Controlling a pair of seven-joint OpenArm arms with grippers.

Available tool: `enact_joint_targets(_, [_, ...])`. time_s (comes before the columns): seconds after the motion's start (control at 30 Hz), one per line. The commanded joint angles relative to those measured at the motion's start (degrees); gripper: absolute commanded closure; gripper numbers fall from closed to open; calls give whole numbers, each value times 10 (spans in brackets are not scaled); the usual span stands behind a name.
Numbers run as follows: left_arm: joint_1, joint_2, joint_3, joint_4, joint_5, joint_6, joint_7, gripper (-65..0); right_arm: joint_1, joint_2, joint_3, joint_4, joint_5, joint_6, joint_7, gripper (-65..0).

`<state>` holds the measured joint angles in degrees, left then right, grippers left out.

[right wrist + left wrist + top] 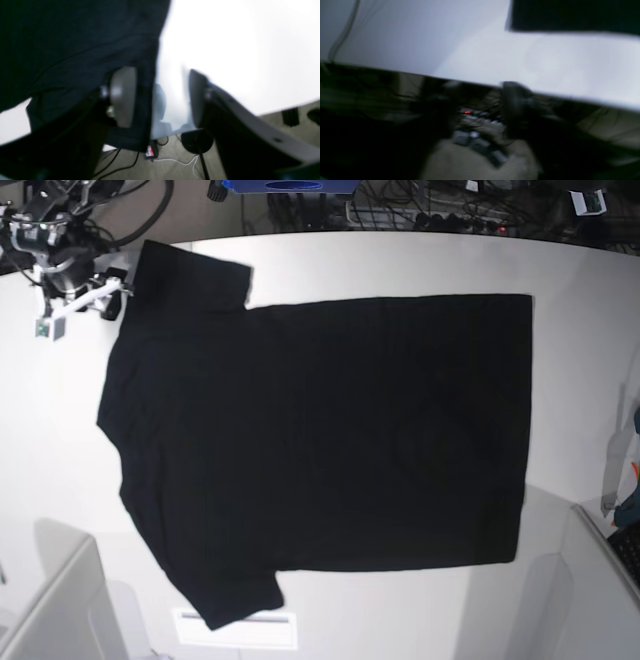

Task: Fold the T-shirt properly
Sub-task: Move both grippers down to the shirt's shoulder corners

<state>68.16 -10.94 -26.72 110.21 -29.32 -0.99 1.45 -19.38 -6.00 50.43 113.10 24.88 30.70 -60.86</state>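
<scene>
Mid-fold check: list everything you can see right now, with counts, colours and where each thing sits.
T-shirt: one, black, spread flat across the table, no print showing.
Table: one, white, under the shirt.
Cables: several, dark, beyond the table's far edge.
Blue object: one, at the far edge, mostly cut off.
Right tool: one, grey pads, jaws open astride a sleeve hem.
Left tool: one, dark, blurred, jaws look apart, at a table edge, clear of the shirt.

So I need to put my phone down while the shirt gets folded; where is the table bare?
Bare table lies right of the T-shirt's hem, and along the left edge below the right gripper. The middle is covered by cloth.
</scene>
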Motion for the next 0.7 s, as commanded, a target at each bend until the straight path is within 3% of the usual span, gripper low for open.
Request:
enact_joint_targets(0.0, [3,-4,-11,3,-32,4,6,-372,9,5,17,1,19,9,-6,-341])
enact_joint_targets(0.07, [-18,-13,-29,2,-104,-5,50,-421,26,6,38,-17,23,20,-29,-342])
enact_joint_targets(0.13, [-49,-25,-51,4,-153,-30,107,-425,33,9,39,-38,23,34,-38,-344])
enact_joint_targets(0.33, [-157,-18,-141,10,-184,-38,328,-397,53,24,39,-125,24,49,-38,-344])
enact_joint_targets(0.4, [-174,-8,-166,10,-184,-56,345,-382,54,27,39,-149,24,50,-36,-344])
enact_joint_targets(0.53, [-179,-6,-188,10,-184,-127,345,-377,60,25,39,-180,24,50,-39,-345])
enact_joint_targets(0.67, [-188,-8,-189,-1,-183,-137,346,-385,48,21,21,-179,24,83,-42,-342])
